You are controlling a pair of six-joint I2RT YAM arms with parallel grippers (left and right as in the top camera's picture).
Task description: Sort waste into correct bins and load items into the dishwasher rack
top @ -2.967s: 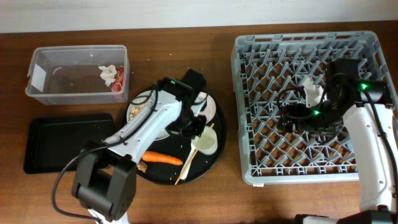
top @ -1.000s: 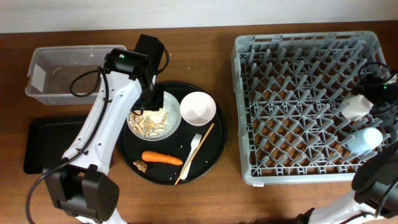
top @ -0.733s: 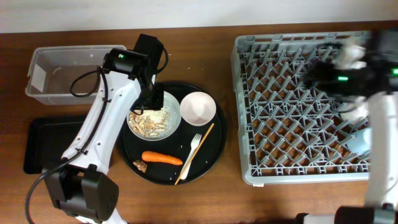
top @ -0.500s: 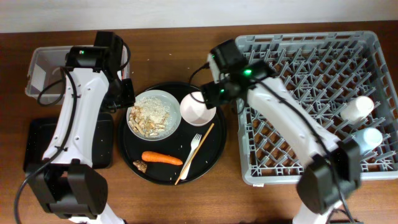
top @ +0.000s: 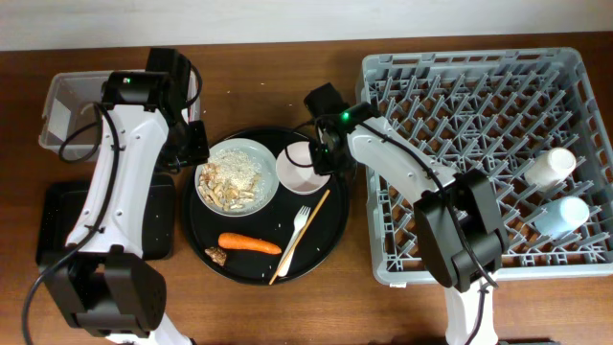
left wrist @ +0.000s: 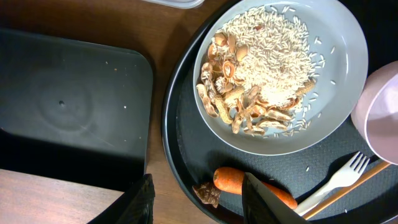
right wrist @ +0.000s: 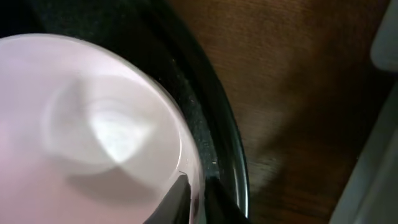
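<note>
Near edge of round black tray (top: 326, 244): carrot (top: 249, 243), small brown bit (top: 215, 255), fork (top: 295, 235) w/ wooden stick (top: 321, 203) alongside. Further back: plate (left wrist: 336, 93) w/ rice & scraps (left wrist: 267, 62). Left pincer (left wrist: 198, 180) is spread, empty, by plate's left side. Right pincer (right wrist: 194, 186) is clenched on white bowl (top: 299, 171), at its right rim. Pale cup (top: 554, 168) & light-blue cup (top: 563, 216) sit in rack (top: 450, 86), table's right edge. Clear tub (top: 86, 115) at far-left corner.

Round tray (top: 337, 230) holds plate (top: 272, 180) left, bowl (top: 297, 174) right, carrot (top: 249, 243) in front — rack (top: 460, 144) with cups (top: 554, 167) right, tub (top: 67, 125) behind flat tray (top: 62, 225) left.
</note>
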